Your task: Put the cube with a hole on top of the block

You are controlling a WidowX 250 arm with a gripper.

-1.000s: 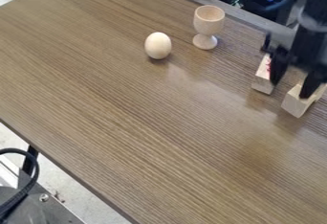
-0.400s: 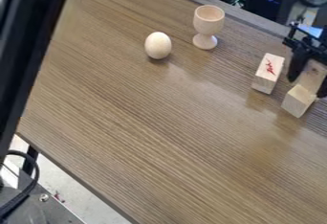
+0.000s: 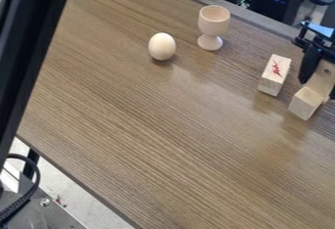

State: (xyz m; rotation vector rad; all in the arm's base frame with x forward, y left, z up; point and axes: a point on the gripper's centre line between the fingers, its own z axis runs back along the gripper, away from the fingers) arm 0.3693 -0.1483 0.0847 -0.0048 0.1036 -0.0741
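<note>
At the right edge, my gripper [image 3: 319, 89] hangs low around a light wooden piece with a small round hole [image 3: 322, 79]. A plain wooden cube [image 3: 305, 103] stands at the front end of that piece, with no visible space between them. Left of the gripper, a wooden block with a red mark [image 3: 274, 75] lies on the table, apart from the other two. Part of the piece with the hole is hidden by the gripper and cut off by the view's edge.
On the brown table [image 3: 157, 125], a wooden ball [image 3: 161, 46] and a wooden egg cup [image 3: 213, 26] stand farther left. A black arm part [image 3: 29, 42] crosses the left side of the view. Dark equipment and cables lie behind the back edge.
The gripper has shifted right, away from the red-marked block. The black arm part has come into view at the left. The hole in the wooden piece now shows.
</note>
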